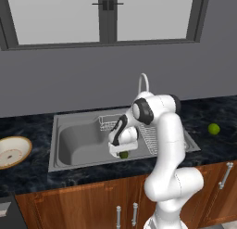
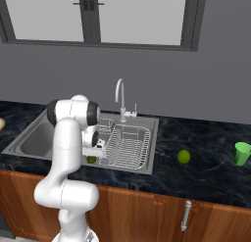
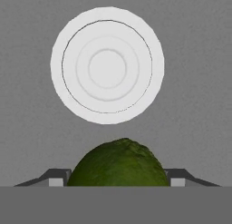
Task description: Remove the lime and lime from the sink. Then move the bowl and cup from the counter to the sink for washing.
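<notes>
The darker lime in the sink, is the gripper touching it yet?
Touching. In the hand view the darker lime sits between the gripper fingertips, both pressed against its sides with no gap.

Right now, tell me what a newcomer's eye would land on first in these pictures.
The white arm bends down into the sink, its gripper closed around the darker lime just in front of the round white drain. A brighter lime sits alone on the black counter right of the sink, with the green cup further right. The tan-rimmed bowl waits on the counter at the far left.
</notes>
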